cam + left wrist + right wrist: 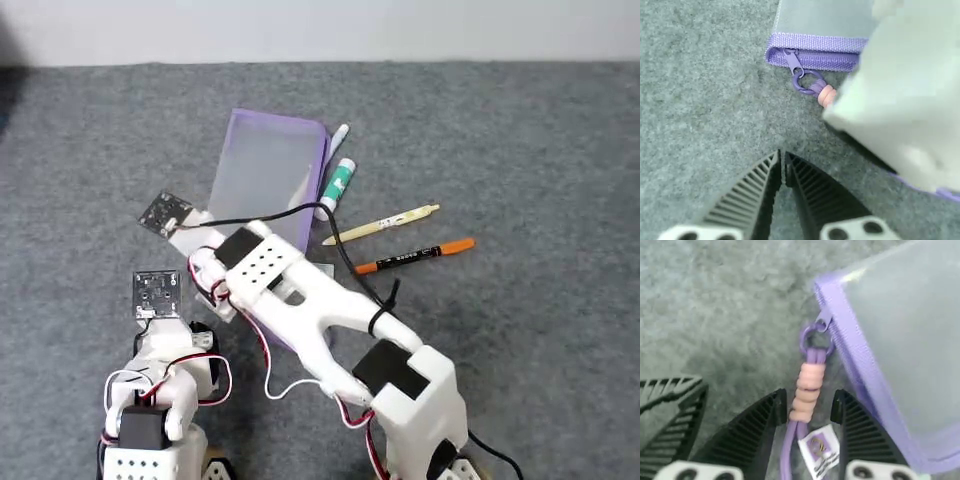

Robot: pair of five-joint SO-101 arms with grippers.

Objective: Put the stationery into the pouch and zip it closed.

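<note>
High view: translucent purple zip pouch (265, 175) on the grey table (520, 140), yellow pen (385, 223) and orange pen (415, 255) beside it, right arm (300, 290) stretched over its near end. Left wrist view: left pincer (783, 167) closed, empty. Right wrist view: right pincer (809, 397) open astride the pink-beaded zipper pull (810, 375).

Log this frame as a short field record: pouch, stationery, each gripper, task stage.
pouch: purple pouch flat on grey carpet, zipper pull at the corner nearest the arms
stationery: glue stick, yellow pen, orange pen lying outside, beside the pouch
right gripper: open, fingers either side of the pull
left gripper: shut, empty, close to the same corner
stage: nothing packed yet
</note>
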